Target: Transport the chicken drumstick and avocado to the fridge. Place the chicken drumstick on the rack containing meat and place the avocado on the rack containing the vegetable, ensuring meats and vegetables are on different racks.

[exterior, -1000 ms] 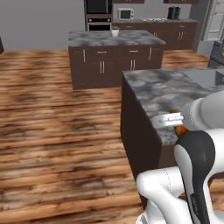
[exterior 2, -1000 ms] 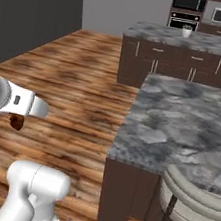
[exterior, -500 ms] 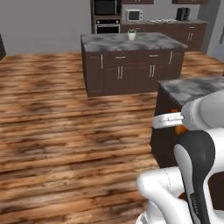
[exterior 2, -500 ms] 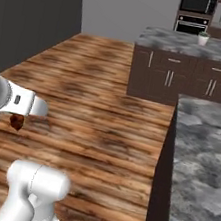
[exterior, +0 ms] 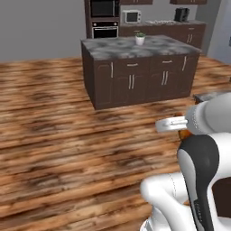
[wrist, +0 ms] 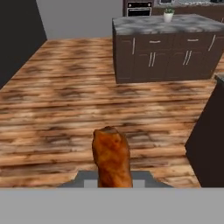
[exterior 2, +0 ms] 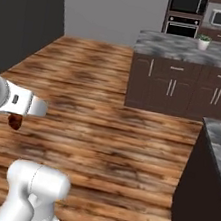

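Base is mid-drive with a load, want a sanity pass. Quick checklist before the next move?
1. chicken drumstick in the gripper: ok, it sits upright at the fingers in the hand view.
2. Grip firmness: cannot tell, the fingertips are hidden behind it.
3. Floor ahead free of obstacles: ok.
4. Margin to the near counter on the right: ok, apart.
5. Kitchen island ahead: ok, well off.
6. Fridge located: cannot tell.
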{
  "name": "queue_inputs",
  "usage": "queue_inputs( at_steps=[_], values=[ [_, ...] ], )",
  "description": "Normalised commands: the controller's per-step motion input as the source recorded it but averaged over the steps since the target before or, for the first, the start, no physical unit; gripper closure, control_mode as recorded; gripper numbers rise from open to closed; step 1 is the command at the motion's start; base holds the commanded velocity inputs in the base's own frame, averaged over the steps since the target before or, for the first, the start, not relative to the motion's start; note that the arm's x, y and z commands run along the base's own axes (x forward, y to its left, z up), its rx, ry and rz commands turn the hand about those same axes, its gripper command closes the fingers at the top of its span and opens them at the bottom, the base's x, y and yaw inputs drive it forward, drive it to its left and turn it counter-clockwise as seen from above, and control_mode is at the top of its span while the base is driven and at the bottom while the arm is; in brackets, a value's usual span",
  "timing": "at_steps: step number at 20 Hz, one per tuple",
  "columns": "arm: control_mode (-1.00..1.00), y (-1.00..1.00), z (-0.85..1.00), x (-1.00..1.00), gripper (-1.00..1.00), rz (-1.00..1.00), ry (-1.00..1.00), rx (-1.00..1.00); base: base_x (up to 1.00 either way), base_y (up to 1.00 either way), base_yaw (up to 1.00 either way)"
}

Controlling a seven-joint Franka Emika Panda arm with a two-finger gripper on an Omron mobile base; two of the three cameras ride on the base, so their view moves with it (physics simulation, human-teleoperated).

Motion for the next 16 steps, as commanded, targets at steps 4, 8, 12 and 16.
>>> queue_inputs(
  at_steps=[4,8,12,16],
  values=[
    [1.00,0.00,0.00,0.00,1.00,0.00,0.00,0.00,1.00,0.50,-0.21],
    [1.00,0.00,0.00,0.00,1.00,0.00,0.00,0.00,1.00,0.22,-0.19],
    [1.00,0.00,0.00,0.00,1.00,0.00,0.00,0.00,1.00,0.00,-0.28],
    [1.00,0.00,0.00,0.00,1.00,0.00,0.00,0.00,1.00,0.23,-0.57]
  ],
)
